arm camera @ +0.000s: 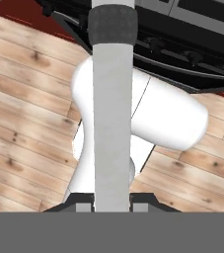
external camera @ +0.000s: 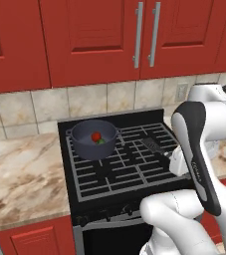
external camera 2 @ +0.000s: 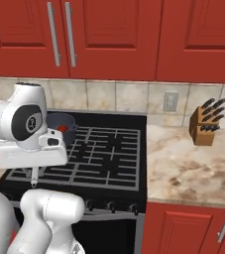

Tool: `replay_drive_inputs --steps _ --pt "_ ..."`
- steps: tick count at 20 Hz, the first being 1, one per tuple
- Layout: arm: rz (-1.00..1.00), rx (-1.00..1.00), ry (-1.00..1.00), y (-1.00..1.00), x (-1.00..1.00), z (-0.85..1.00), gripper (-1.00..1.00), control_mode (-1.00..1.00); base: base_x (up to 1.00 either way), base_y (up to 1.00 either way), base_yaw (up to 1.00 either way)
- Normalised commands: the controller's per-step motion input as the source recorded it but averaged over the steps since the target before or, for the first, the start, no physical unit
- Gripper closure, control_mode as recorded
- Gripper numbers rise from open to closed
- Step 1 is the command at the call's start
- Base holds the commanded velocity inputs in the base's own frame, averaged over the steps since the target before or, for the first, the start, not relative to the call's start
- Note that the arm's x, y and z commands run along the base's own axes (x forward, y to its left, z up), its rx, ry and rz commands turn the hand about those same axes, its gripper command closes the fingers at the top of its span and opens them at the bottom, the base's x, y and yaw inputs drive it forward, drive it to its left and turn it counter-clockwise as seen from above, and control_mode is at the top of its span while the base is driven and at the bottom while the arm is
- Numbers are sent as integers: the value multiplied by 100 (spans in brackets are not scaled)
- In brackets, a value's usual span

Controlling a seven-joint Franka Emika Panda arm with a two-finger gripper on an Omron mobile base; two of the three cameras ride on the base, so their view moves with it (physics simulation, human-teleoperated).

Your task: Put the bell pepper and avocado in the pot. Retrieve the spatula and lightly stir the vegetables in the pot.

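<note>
Gripping a pale grey spatula (arm camera: 112,123) handle, the two dark finger tips of the gripper (arm camera: 112,202) are pressing in on it from both sides at the bottom of the hand view, so the pincer is closed tight around the tool. The handle is running straight up that view and ending in a dark textured tip, with the wooden floor (arm camera: 24,123) lying beyond it and the dark front of the stove (external camera: 134,169) crossing the top.

From the left base view, the spatula's dark slotted blade (external camera: 152,144) is hanging over the right part of the stove grates, just beside the white hand. The arm's own bent elbow is standing in front of the stove's right edge and is hiding the fingers there.

The pot (external camera: 84,147) is sitting on the back left burner, well apart from the blade. The bell pepper (external camera: 96,136) is lying inside it, and a small green piece, the avocado (external camera: 101,141), is touching it. In the right base view the arm's wrist is covering most of the pot (external camera 2: 67,120), leaving part of the rim and a bit of red showing.

Marble counter (external camera 2: 188,168) is flanking the stove. A knife block (external camera 2: 205,124) is standing on its right stretch near the tiled wall, to the right of a wall socket (external camera 2: 170,101). Red cupboards (external camera: 84,35) are hanging above.
</note>
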Motion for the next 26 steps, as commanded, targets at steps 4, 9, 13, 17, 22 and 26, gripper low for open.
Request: replay_drive_inputs --steps 4,9,13,17,22,26 --pt "0 0 0 0 0 0 100 100 79 0 23" --pt "0 0 0 0 0 0 100 100 0 0 1" --pt "0 0 0 0 0 0 100 100 0 0 0" --pt "0 0 0 0 0 0 100 100 0 0 0" --pt "0 0 0 1 0 0 100 -100 0 0 0" --pt "1 -4 0 6 0 15 100 -100 0 0 0"
